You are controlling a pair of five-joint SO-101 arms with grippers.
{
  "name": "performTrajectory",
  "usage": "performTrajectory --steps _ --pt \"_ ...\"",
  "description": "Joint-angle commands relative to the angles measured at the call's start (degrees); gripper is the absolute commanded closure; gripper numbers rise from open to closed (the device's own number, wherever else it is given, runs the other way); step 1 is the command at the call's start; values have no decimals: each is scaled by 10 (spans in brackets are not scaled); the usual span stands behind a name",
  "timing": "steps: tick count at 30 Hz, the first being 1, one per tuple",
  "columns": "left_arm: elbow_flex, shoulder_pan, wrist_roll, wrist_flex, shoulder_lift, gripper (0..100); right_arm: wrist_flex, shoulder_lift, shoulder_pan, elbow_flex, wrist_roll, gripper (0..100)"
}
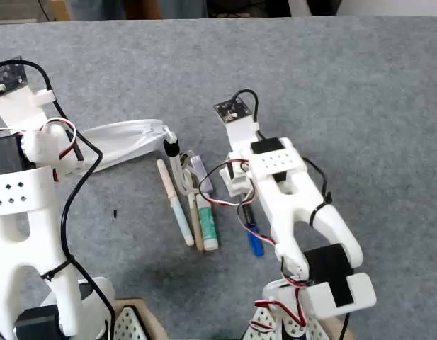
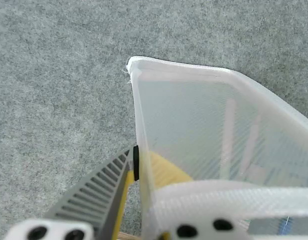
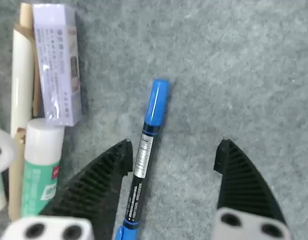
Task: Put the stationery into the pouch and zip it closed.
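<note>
I seem to work in a robotics lab: grey felt worktop, two white printed arms, exposed wires.

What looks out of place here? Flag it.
Nothing is spilled or damaged. The blue marker lies apart from the other stationery, under the open right tool; the left tool pinches the pouch.

The blue marker has a smooth, glossy plastic barrel and lies on matt, fuzzy grey felt-like cloth. Beside the marker are an eraser in a smooth printed sleeve and a glue stick with a white plastic cap. Flanking the marker, the right gripper has ribbed matt black plastic fingers. The pouch is translucent, finely ribbed plastic.
</note>
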Motion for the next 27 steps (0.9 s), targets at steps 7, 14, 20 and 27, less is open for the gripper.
performTrajectory --steps 7,14,20,27 --pt "-5 5 -1 -9 -6 971 4 133 3 -70 3 727" --pt "-5 5 -1 -9 -5 971 47 226 4 -164 3 760" --pt "-5 5 -1 -9 -4 971 49 240 4 -184 2 928" --pt "-4 5 -1 -9 -4 971 48 239 4 -184 6 988"
